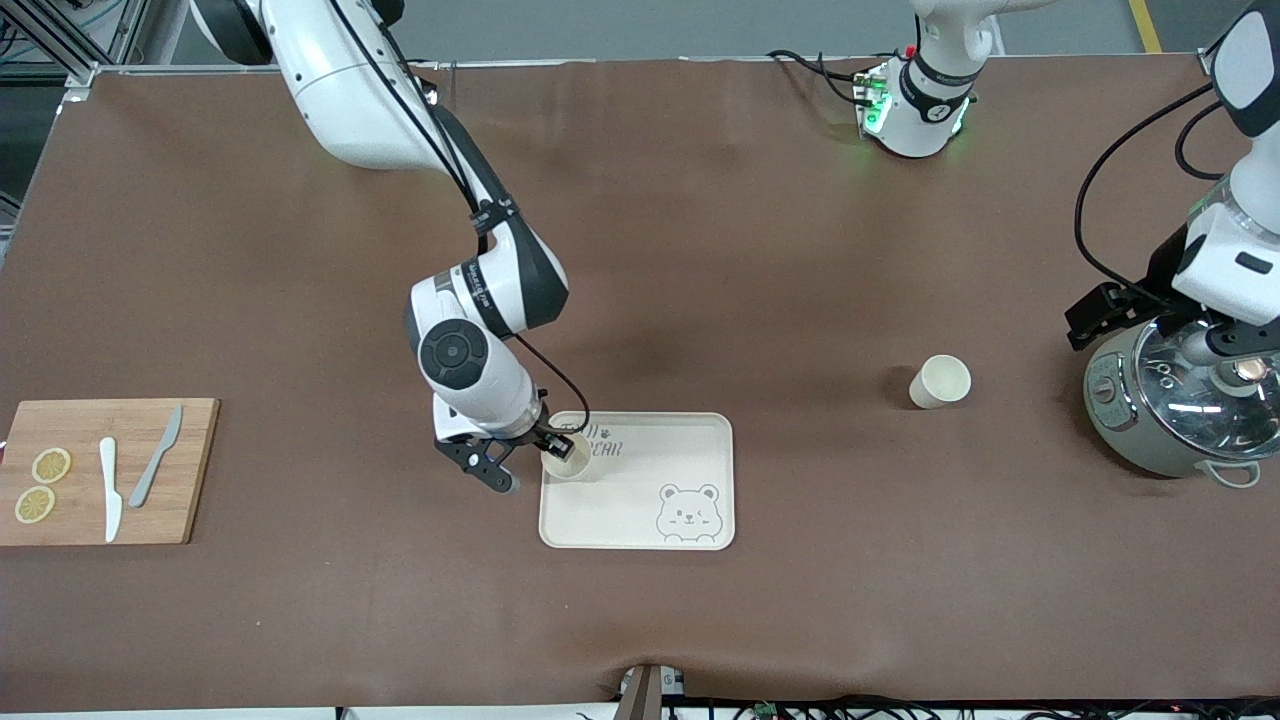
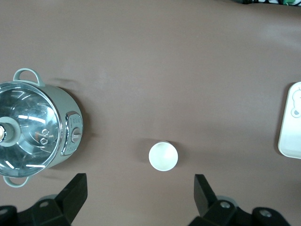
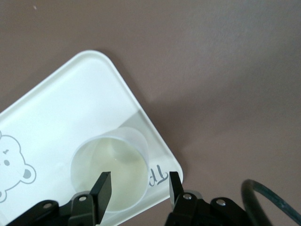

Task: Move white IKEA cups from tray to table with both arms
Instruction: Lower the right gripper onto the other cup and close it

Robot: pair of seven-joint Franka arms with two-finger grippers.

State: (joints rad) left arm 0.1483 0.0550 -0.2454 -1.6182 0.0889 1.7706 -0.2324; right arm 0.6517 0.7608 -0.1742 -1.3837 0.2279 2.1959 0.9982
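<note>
One white cup [image 1: 566, 456] stands upright on the cream bear-printed tray [image 1: 640, 470], in the corner toward the right arm's end. My right gripper [image 1: 548, 448] is at this cup and open. In the right wrist view its fingers [image 3: 101, 185] straddle the cup's [image 3: 110, 162] wall without pinching it, low over the tray [image 3: 70, 108]. The second white cup [image 1: 940, 381] stands on the bare table toward the left arm's end. My left gripper [image 1: 1222, 338] hangs high over the pot's edge, open wide and empty [image 2: 140, 188]; this cup [image 2: 163, 156] shows below it.
A grey pot with a glass lid [image 1: 1170, 400] stands at the left arm's end, also seen in the left wrist view [image 2: 33, 132]. A wooden board [image 1: 110, 425] with lemon slices and two knives lies at the right arm's end. The tray's edge [image 2: 290, 127] shows too.
</note>
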